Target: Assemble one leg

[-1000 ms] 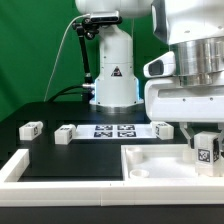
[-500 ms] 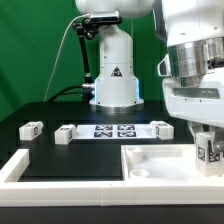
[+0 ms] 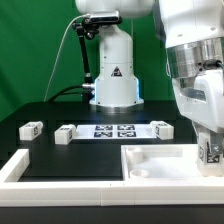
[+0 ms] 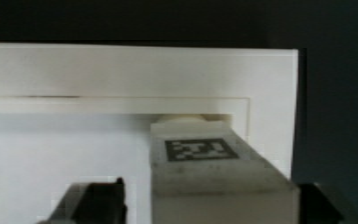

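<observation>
My gripper point(image 3: 210, 160) is at the exterior view's far right, shut on a leg point(image 3: 211, 152), a small white block with a black-and-white tag. It holds the leg upright over the right end of the large white tray-shaped piece point(image 3: 160, 160). In the wrist view the leg point(image 4: 202, 150) runs between my dark fingers point(image 4: 96, 203), and its far end sits at an inner corner of the tray-shaped piece point(image 4: 87, 110). Whether the leg touches the piece I cannot tell.
Three more tagged white legs lie on the black table: one at the left point(image 3: 29, 128), one beside it point(image 3: 66, 134), one right of the marker board point(image 3: 162, 127). The marker board point(image 3: 115, 130) lies before the robot base. A white raised rim point(image 3: 20, 165) runs along the front left.
My gripper has turned in place with the leg in it. The other legs have not moved.
</observation>
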`<state>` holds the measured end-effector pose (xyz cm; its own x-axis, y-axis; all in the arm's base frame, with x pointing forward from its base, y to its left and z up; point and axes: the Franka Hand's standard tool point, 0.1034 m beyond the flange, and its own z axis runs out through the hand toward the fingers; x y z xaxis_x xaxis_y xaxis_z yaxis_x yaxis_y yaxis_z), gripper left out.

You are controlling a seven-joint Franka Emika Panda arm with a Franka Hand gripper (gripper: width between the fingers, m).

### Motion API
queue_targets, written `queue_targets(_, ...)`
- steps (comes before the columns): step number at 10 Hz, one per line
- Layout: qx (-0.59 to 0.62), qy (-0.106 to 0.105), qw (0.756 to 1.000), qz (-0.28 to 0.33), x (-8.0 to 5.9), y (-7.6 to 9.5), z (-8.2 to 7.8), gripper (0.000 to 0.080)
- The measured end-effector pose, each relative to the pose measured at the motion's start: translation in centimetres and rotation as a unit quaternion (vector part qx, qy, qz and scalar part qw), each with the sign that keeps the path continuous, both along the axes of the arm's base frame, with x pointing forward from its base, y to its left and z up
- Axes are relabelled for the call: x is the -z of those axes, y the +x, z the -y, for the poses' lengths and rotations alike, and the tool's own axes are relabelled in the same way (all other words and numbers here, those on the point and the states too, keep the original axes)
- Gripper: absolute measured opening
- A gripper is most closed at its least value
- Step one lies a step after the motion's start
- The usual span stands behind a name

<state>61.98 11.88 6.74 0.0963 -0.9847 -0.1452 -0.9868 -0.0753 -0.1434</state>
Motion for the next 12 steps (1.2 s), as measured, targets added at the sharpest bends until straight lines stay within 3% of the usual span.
queue_targets(1,-0.018,0.0,1.0,-0.009,0.04,-0.23,-0.32,0.0612)
queue_targets(2,-0.045,0.0,0.999,-0.015,-0.13,-0.24,-0.63,0.0612)
queue_targets(5,-0.204,-0.026,0.979,0.002,-0.27,-0.16,-0.8,0.0646)
queue_targets(9,-0.43,-0.064,0.9,0.031,-0.49,0.3,-0.43,0.0649)
queue_targets(10,-0.492,-0.084,0.866,0.039,-0.66,0.39,-0.89,0.0649)
queue_targets(12,-0.585,-0.097,0.803,0.048,-0.66,0.39,-0.82,0.0649)
